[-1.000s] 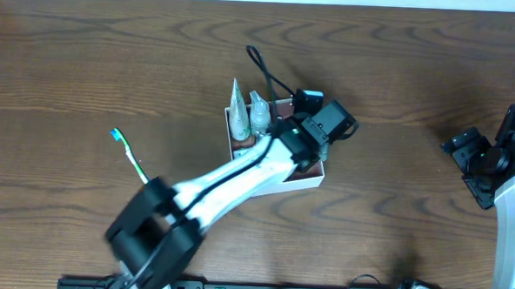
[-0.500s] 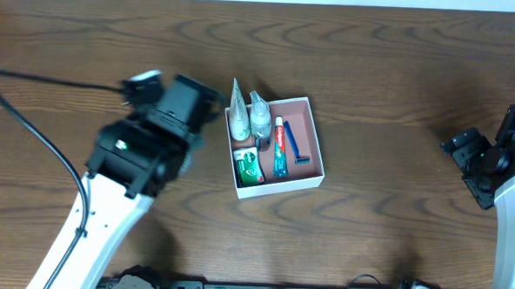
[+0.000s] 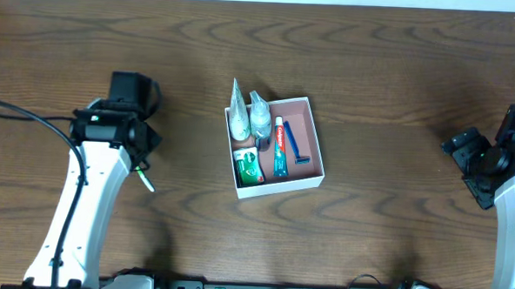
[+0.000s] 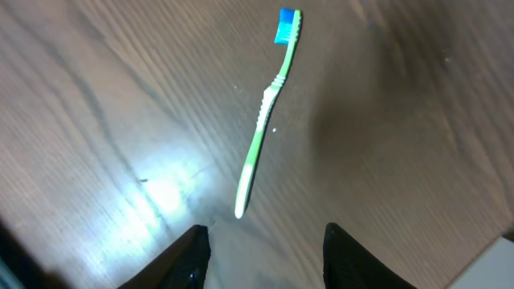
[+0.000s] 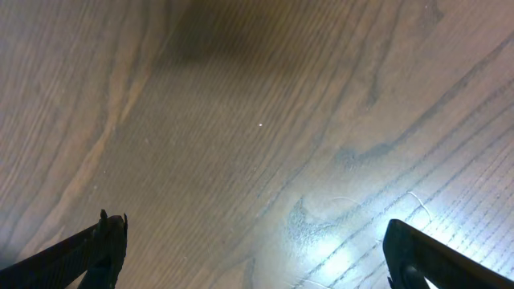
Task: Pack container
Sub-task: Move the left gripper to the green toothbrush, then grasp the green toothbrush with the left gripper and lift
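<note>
Left hand (image 4: 265,237) swung above green toothbrush (image 4: 266,112), spread; right hand (image 5: 253,229) spread; container (image 3: 282,186) labels unreadable.

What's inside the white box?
The box holds a toothpaste tube, a blue razor, a green packet, a small bottle and a white pouch. Anything beneath them is hidden.

Nothing I can read from here: print on the toothpaste tube (image 3: 279,147) in the container (image 3: 302,119) is too small (a red-and-white blur).
</note>
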`<move>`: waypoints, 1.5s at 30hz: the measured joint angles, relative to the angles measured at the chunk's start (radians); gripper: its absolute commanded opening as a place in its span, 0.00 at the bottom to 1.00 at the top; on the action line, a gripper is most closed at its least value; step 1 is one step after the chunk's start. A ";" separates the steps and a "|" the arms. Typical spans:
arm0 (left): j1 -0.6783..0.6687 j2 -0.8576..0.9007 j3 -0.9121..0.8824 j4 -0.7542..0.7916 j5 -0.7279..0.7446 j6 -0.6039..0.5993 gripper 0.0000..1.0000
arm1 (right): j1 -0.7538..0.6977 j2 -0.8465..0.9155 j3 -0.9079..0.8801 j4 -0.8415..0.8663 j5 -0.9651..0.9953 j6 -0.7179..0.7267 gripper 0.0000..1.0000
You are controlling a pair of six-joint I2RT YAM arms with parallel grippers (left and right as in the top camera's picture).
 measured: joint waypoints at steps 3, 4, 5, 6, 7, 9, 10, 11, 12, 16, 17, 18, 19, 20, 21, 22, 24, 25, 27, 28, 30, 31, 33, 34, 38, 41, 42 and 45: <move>0.022 0.017 -0.063 0.055 0.024 0.052 0.47 | 0.000 0.000 0.000 0.000 0.000 0.000 0.99; 0.024 0.027 -0.083 0.068 0.031 0.069 0.47 | 0.000 0.000 0.000 0.000 0.000 0.000 0.99; 0.027 0.039 -0.103 0.080 0.037 0.082 0.47 | 0.000 0.000 0.000 0.000 0.000 0.000 0.99; 0.027 0.051 -0.121 0.090 0.041 0.094 0.47 | 0.000 0.000 0.000 0.000 0.000 0.000 0.99; 0.027 0.065 -0.141 0.108 0.044 0.105 0.47 | 0.000 0.000 0.000 0.000 0.000 0.000 0.99; 0.027 0.089 -0.172 0.137 0.048 0.118 0.47 | 0.000 0.000 0.000 0.000 0.000 0.000 0.99; 0.027 0.103 -0.188 0.152 0.050 0.125 0.47 | 0.000 0.000 0.000 0.000 0.000 0.000 0.99; 0.028 0.113 -0.200 0.163 0.053 0.129 0.47 | 0.000 0.000 0.000 0.000 0.000 0.000 0.99; 0.028 0.125 -0.212 0.174 0.055 0.132 0.46 | 0.000 0.000 0.000 0.000 0.000 0.000 0.99; 0.028 0.162 -0.236 0.198 0.061 0.144 0.46 | 0.000 0.000 0.000 0.000 0.000 0.000 0.99; 0.028 0.168 -0.241 0.208 0.061 0.153 0.47 | 0.000 0.000 0.000 0.000 0.000 0.000 0.99; 0.028 0.171 -0.242 0.213 0.061 0.157 0.46 | 0.000 0.000 0.000 0.000 0.000 0.000 0.99; 0.028 0.173 -0.245 0.225 0.061 0.162 0.46 | 0.000 0.000 0.000 0.000 0.000 0.000 0.99; 0.028 0.173 -0.249 0.242 0.061 0.167 0.46 | 0.000 0.000 0.000 0.000 0.000 0.000 0.99; 0.028 0.173 -0.253 0.256 0.061 0.176 0.47 | 0.000 0.000 0.000 0.000 0.000 0.000 0.99; 0.028 0.173 -0.259 0.271 0.062 0.182 0.47 | 0.000 0.000 0.000 0.000 0.000 0.000 0.99; 0.028 0.173 -0.271 0.301 0.062 0.202 0.46 | 0.000 0.000 0.000 0.000 0.000 0.000 0.99; 0.028 0.173 -0.278 0.314 0.063 0.212 0.46 | 0.000 0.000 0.000 0.000 0.000 0.000 0.99; 0.028 0.173 -0.294 0.335 0.065 0.230 0.47 | 0.000 0.000 0.000 0.000 0.000 0.000 0.99; 0.028 0.173 -0.303 0.346 0.065 0.238 0.47 | 0.000 0.000 0.000 0.000 0.000 0.000 0.99; 0.028 0.173 -0.319 0.366 0.066 0.251 0.46 | 0.000 0.000 0.000 0.000 0.000 0.000 0.99; 0.028 0.173 -0.328 0.373 0.066 0.258 0.47 | 0.000 0.000 0.000 0.000 0.000 0.000 0.99; 0.028 0.173 -0.340 0.390 0.068 0.266 0.46 | 0.000 0.000 0.000 0.000 0.000 0.000 0.99; 0.028 0.173 -0.343 0.397 0.068 0.268 0.46 | 0.000 0.000 0.000 0.000 0.000 0.000 0.99; 0.028 0.173 -0.353 0.427 0.068 0.293 0.46 | 0.000 0.000 0.000 0.000 0.000 0.000 0.99; 0.032 0.173 -0.354 0.449 0.068 0.312 0.46 | 0.000 0.000 0.000 0.000 0.000 0.000 0.99; 0.037 0.173 -0.354 0.455 0.069 0.315 0.46 | 0.000 0.000 0.000 0.000 0.000 0.000 0.99; 0.064 0.173 -0.354 0.466 0.068 0.319 0.46 | 0.000 0.000 0.000 0.000 0.000 0.000 0.99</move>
